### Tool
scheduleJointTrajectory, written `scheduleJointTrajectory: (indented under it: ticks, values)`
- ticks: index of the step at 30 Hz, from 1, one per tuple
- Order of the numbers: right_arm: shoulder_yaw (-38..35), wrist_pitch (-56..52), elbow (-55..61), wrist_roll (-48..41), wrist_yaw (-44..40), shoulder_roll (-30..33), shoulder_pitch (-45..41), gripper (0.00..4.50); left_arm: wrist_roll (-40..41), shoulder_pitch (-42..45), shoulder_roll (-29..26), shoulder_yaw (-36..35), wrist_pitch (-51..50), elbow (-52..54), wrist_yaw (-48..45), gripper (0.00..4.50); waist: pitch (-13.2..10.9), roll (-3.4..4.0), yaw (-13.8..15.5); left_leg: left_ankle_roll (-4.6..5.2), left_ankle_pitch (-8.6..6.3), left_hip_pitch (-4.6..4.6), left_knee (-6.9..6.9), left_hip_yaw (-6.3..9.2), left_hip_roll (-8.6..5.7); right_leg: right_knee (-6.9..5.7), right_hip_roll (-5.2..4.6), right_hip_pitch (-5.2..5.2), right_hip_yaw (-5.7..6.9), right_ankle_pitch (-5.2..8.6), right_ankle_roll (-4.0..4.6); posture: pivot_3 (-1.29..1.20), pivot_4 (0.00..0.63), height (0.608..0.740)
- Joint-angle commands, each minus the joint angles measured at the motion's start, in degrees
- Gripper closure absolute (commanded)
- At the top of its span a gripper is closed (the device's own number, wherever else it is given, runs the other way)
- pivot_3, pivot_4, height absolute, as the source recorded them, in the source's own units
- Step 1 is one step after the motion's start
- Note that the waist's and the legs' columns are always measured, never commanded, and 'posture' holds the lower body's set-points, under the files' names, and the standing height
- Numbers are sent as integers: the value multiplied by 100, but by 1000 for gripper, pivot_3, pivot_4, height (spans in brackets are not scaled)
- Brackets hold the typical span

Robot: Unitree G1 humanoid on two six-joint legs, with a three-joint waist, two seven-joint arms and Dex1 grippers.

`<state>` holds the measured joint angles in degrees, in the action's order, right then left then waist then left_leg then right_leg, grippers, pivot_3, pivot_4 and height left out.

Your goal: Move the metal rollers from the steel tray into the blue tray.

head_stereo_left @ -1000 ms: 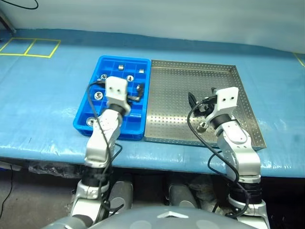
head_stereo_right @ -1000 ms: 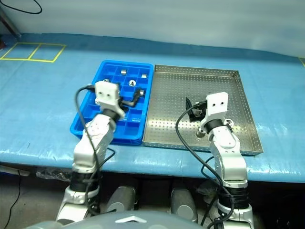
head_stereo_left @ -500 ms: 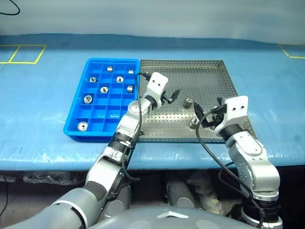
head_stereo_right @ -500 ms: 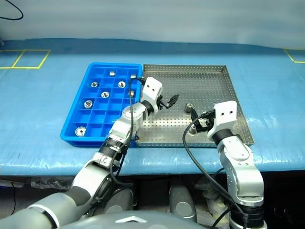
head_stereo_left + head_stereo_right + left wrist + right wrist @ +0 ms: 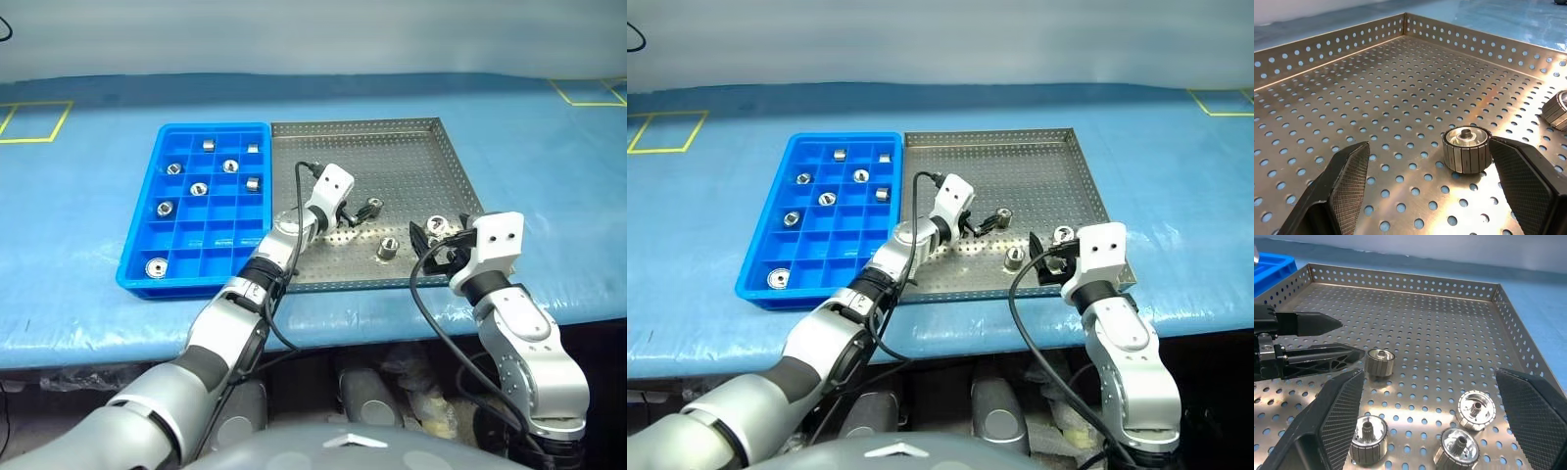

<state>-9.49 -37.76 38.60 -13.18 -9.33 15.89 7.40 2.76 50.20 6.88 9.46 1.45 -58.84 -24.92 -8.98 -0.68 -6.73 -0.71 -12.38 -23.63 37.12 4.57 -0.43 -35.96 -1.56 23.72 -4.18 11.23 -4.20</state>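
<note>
The steel tray [image 5: 392,157] lies right of the blue tray [image 5: 137,259], whose compartments hold several metal rollers [image 5: 199,188]. My left gripper [image 5: 356,213] is low over the steel tray's middle and open. One roller [image 5: 1466,149] stands upright between its fingers, close to one fingertip [image 5: 1520,171]; whether they touch I cannot tell. My right gripper [image 5: 431,247] hangs open at the tray's near right part. Before it lie three more rollers [image 5: 1476,409], [image 5: 1369,433], [image 5: 1457,453]. The left gripper [image 5: 1327,340] also appears in the right wrist view, beside its roller [image 5: 1380,362].
Both trays sit side by side on a blue-covered table [image 5: 549,176]. Yellow tape marks [image 5: 34,122] lie at the far left and far right. The steel tray has low perforated walls [image 5: 1327,46] all round.
My left arm swung from over the blue tray across to the steel tray and came down around a roller. The right gripper drew back toward the tray's near rim. The camera turned too.
</note>
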Motion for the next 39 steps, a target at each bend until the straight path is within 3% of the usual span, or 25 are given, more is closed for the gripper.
scheduleJointTrajectory:
  ticks: [1, 15, 28, 32, 38, 39]
  values:
    - [-129, 54, 290, 4, 90, -31, 64, 0, 55, 383, 533, -93, 297, -75, -127, 322, 0, 0, -69, 0, 0, 0, 0, -1, 0, 0, 0, 1, -2, 0, -1, -258, 150, 740]
    - [-218, 146, 527, 27, 279, -154, 539, 0, 60, 846, 738, -286, 665, -691, 103, 322, 0, 0, -601, 1, -1, 0, -3, 0, -2, -2, 0, 0, -8, 4, -10, -346, 150, 740]
    - [-204, 265, 667, 111, 421, -382, 935, 0, -215, 940, 683, -353, 426, -1034, 1381, 322, -2, -1, -1238, 3, -3, 1, -6, -1, -4, -2, -1, 0, -16, 4, -22, -385, 150, 740]
    - [-236, 272, 623, 108, 418, -375, 889, 0, -171, 786, 626, -531, 150, -1045, 1958, 322, -2, -2, -1337, 3, -4, 2, -6, -1, -4, -2, -1, -1, -17, 1, -29, -379, 150, 740]
    - [-303, 271, 548, 153, 363, -235, 795, 0, -189, 458, 650, -577, -161, -1018, 2047, 322, -3, -2, -1346, 3, -4, 2, -10, -2, -4, -1, -2, 0, -16, -4, -42, -363, 150, 740]
    - [-352, 269, 537, 134, 354, -221, 771, 0, -205, 412, 654, -561, -213, -1002, 2026, 490, -3, -1, -1343, 3, -4, 2, -11, -1, -4, -1, -1, 0, -16, -5, -44, -360, 150, 740]
